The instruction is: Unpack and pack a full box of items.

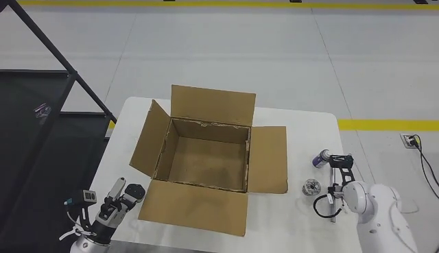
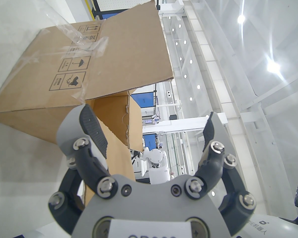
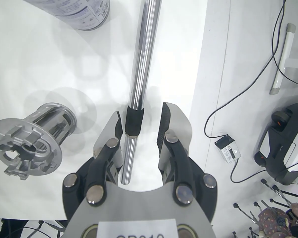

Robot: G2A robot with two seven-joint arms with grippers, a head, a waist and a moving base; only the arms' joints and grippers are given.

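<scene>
In the top view you see the cardboard box [image 1: 206, 158] standing open in the middle of the white desk [image 1: 309, 129], all four flaps folded outward. Your left arm sits low at the near left corner of the desk, and the left gripper [image 1: 129, 190] points toward the box's near left corner, close to the front flap. Your right arm reaches in from the near right corner. The right gripper [image 1: 341, 164] is stretched out over the desk near its right edge, just beside a spray can [image 1: 320, 160] and a metal hub [image 1: 312, 186], both well clear of the box.

From the left wrist you look upward along the box's outer wall. The left gripper is released, its pads wide apart with nothing between them, and one finger [image 2: 89, 125] is close to a box flap.

From the right wrist you look down on a polished steel rod [image 3: 145, 50] lying on the desk. The right gripper is spread open astride the rod's black band, one pad close against it and the other clearly apart. The spray can stands beyond it, and the hub stands on its end nearby.
</scene>
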